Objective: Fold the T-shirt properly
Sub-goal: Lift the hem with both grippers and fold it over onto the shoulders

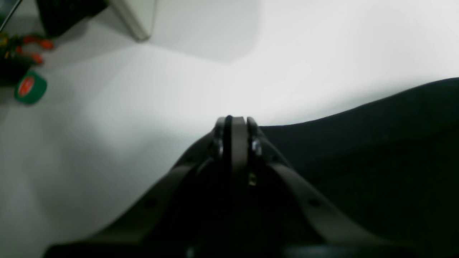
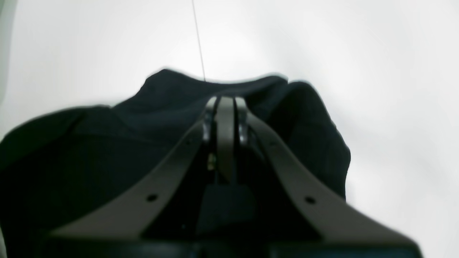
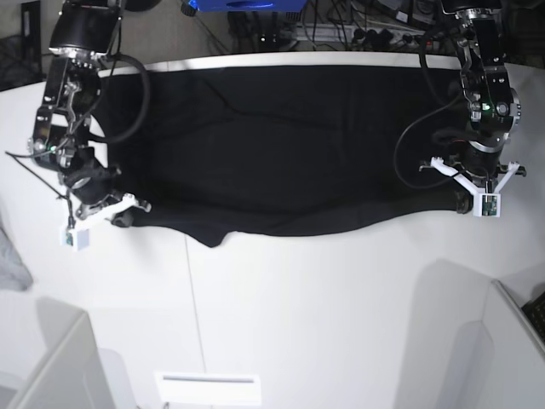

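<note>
The black T-shirt [image 3: 281,145] lies spread wide across the far half of the white table [image 3: 324,307], showing only plain black. My right gripper [image 3: 120,218] is at its near left corner. In the right wrist view the fingertips [image 2: 226,100] are shut, with black cloth [image 2: 107,143] bunched up around them. My left gripper [image 3: 464,203] is at the near right corner. In the left wrist view its jaws [image 1: 235,120] are shut at the hem, and the fabric [image 1: 376,150] runs off to the right. Both pinch points are hidden by the fingers.
A small grey cloth [image 3: 10,264] lies at the table's left edge. White panels stand at the near left [image 3: 51,366] and near right [image 3: 511,341]. A green tape roll [image 1: 30,87] and red-handled tools [image 1: 36,50] sit beside a white box [image 1: 136,21]. Cables [image 3: 341,25] run behind the table.
</note>
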Action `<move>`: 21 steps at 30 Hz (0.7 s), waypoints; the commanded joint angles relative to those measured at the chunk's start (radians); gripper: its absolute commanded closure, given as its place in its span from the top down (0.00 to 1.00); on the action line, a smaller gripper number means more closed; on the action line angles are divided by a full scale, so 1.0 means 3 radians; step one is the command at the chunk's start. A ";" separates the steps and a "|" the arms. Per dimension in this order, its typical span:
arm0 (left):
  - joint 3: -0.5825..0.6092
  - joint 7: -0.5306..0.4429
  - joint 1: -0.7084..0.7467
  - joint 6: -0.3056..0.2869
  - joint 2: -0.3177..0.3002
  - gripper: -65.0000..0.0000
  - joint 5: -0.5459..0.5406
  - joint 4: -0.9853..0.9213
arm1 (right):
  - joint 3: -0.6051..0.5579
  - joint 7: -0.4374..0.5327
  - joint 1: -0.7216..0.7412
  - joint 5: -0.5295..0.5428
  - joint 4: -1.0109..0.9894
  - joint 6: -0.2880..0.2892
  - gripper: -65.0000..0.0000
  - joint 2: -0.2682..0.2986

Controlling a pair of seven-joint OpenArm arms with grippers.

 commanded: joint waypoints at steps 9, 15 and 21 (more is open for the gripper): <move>-0.0152 -0.0061 0.0272 -0.0488 -0.0052 0.00 0.0011 0.0106 | 0.0212 0.0059 -0.0285 0.0037 0.0377 -0.0004 0.00 -0.0061; -0.0326 -0.0061 0.0364 -0.0708 -0.0057 0.00 0.0011 0.0111 | 0.0253 0.0059 -0.0423 0.0037 0.0525 -0.0004 0.00 -0.0071; -0.0464 -0.0061 0.0430 -0.0958 -0.0057 0.00 0.0011 0.0111 | 0.0585 -0.0038 -0.0551 0.0533 0.0531 -0.0004 0.00 -0.0133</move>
